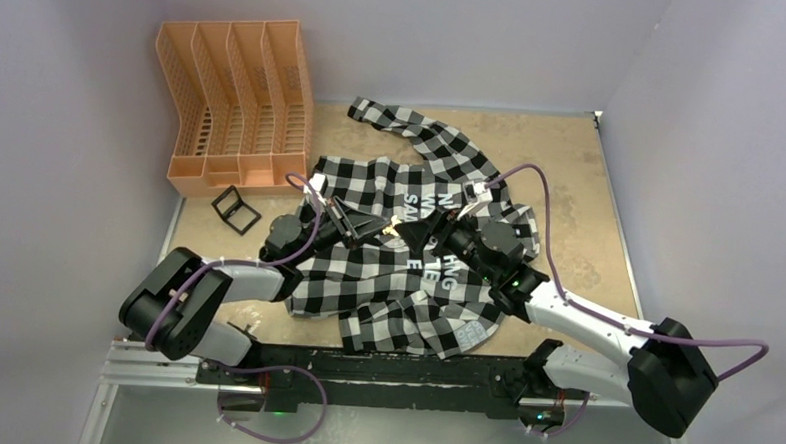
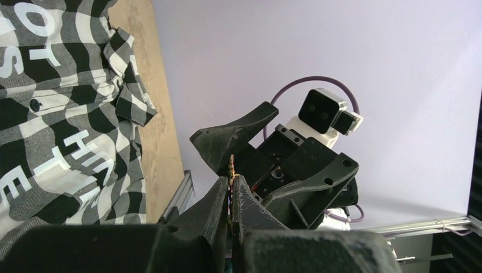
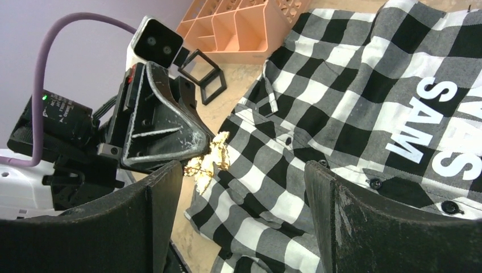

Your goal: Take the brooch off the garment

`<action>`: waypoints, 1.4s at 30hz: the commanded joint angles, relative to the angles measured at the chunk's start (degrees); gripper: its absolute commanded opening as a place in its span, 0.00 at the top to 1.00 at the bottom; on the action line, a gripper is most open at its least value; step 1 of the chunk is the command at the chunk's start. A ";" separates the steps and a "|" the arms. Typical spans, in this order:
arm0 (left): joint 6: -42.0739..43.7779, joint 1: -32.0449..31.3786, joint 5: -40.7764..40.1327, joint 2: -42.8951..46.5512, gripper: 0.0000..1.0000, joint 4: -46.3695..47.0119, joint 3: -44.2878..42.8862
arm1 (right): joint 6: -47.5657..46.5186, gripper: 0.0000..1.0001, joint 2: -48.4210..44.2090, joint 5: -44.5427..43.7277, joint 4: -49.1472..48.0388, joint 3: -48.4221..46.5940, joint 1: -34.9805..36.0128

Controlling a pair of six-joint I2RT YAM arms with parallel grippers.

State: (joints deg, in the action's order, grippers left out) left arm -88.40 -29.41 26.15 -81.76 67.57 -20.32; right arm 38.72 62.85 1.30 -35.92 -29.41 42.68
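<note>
Pinching brooch (image 3: 209, 158), left gripper (image 2: 232, 183) clamped above garment (image 3: 352, 74); right gripper (image 3: 241, 182) gaping wide opposite; table (image 1: 579, 220) exposed past garment's right edge.

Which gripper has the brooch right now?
The left gripper: its fingers are shut on the gold brooch. The right gripper stands open and empty above the checked shirt.
</note>
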 commanded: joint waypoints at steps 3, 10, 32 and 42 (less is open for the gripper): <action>-4.46 -0.84 0.46 -1.56 1.00 8.43 0.28 | 0.22 0.20 -0.88 0.94 -2.66 0.85 -0.57; -4.70 -1.67 1.08 -2.09 1.00 9.94 0.18 | -0.16 0.20 -0.09 0.17 -2.52 0.03 -1.17; -0.57 -2.03 -4.49 1.23 1.00 2.57 0.93 | 8.14 0.22 -6.00 -0.69 6.00 -1.09 -1.54; -2.92 -2.42 -6.68 1.29 1.00 3.14 1.25 | 19.44 0.32 -3.47 1.15 -2.21 1.11 -1.54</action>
State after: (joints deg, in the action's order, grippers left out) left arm -90.48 -31.33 21.63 -81.95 68.45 -19.77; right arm 51.88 58.85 1.32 -32.03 -28.99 41.30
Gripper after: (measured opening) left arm 0.026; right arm 0.705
